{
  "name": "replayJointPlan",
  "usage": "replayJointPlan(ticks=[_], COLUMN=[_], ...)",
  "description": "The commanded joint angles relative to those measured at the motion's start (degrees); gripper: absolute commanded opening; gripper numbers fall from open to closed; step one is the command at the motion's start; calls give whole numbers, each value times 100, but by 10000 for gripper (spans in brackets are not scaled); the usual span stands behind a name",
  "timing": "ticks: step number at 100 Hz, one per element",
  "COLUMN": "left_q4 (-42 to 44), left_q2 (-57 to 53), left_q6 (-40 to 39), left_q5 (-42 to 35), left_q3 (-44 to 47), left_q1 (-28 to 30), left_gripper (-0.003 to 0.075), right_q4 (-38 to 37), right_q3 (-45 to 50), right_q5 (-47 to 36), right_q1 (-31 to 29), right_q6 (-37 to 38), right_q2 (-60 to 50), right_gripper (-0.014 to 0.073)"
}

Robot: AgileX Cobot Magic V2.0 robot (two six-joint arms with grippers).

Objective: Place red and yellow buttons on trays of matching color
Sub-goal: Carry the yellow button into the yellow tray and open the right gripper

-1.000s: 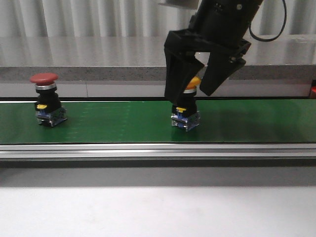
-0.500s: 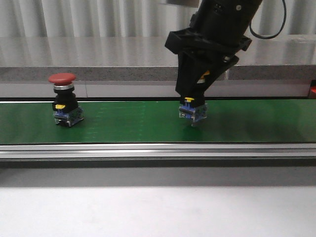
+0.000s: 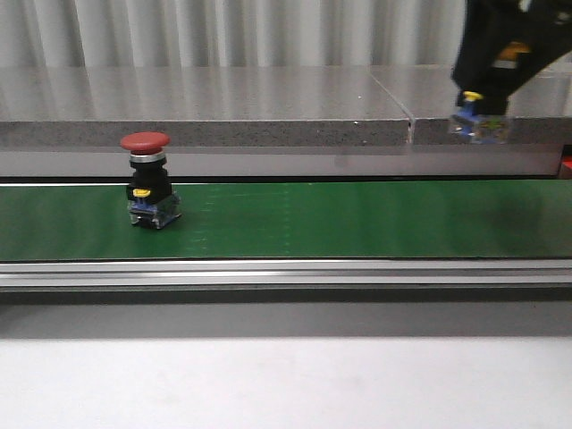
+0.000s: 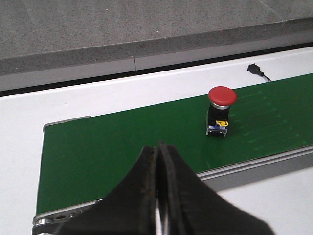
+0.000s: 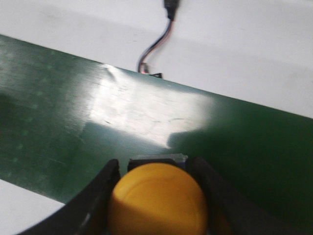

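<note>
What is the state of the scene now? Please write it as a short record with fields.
red button: upright on the belt, left part, untouched
yellow button: held in the right gripper, lifted above the belt's right end
left gripper: shut, holds nothing, above the belt's near edge
trays: only the edge of a red one in view, at the far right

a grey stone ledge (image 3: 223,134) runs below pale vertical blinds (image 3: 268,31).
</note>
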Motion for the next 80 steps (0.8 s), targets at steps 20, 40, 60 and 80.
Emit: replayJointPlan(ticks=[20, 40, 60, 80], left_q4=[-84, -84, -84, -84], left_q2=[31, 31, 31, 31], left_q6=[8, 8, 8, 8], left_q5=[-431, -431, -431, -431], left_q3=[-165, -165, -165, -165], left_q1=[-61, -61, -61, -61], left_gripper=[-20, -20, -20, -20], right_q4=[-54, -54, -54, -44], right_q3=[424, 469, 600, 742], right_q5=[-164, -169, -523, -819], right_q1=[-1723, -3085, -4320, -5316], right_q6=[119, 263, 371, 668], right_q2=[-868, -897, -885, -715], right_gripper=[-20, -20, -20, -20])
